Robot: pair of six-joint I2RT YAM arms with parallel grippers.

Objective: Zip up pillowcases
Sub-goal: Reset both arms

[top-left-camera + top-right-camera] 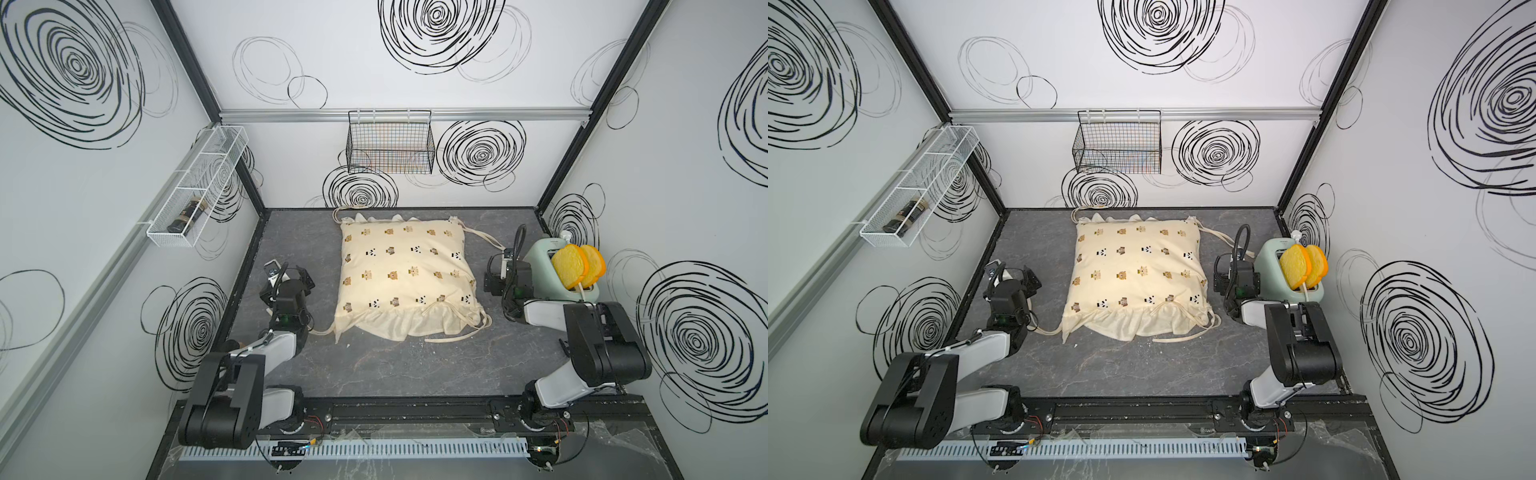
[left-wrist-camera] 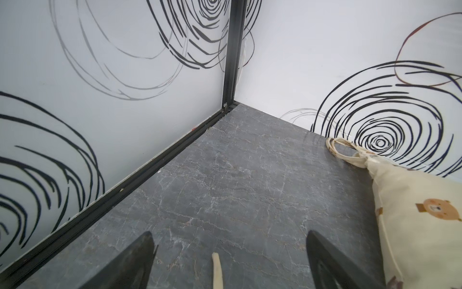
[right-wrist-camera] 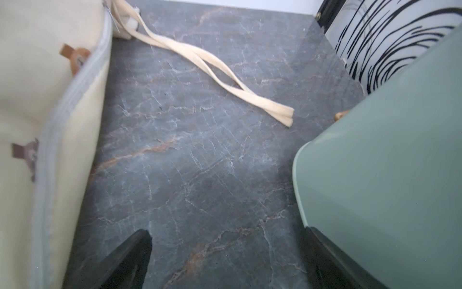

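The pillowcase (image 1: 405, 274) (image 1: 1138, 274) is a cream cushion cover printed with bears and pandas, lying flat mid-table with its ruffle toward the front. My left gripper (image 1: 291, 276) (image 2: 230, 235) stands open to its left, over bare table, with a loose cream tie (image 2: 217, 270) lying between the fingers. My right gripper (image 1: 496, 274) (image 3: 225, 231) is open just off the cover's right side and holds nothing. In the right wrist view a pale zipper strip (image 3: 62, 120) runs along that side, blurred. The cover's corner (image 2: 420, 225) shows in the left wrist view.
A mint toaster (image 1: 557, 270) (image 3: 387, 175) holding orange-edged bread slices (image 1: 575, 266) stands right beside the right gripper. Two ties (image 3: 212, 67) trail across the table behind it. A white wire shelf (image 1: 195, 195) hangs on the left wall, a black wire basket (image 1: 390, 143) on the back wall.
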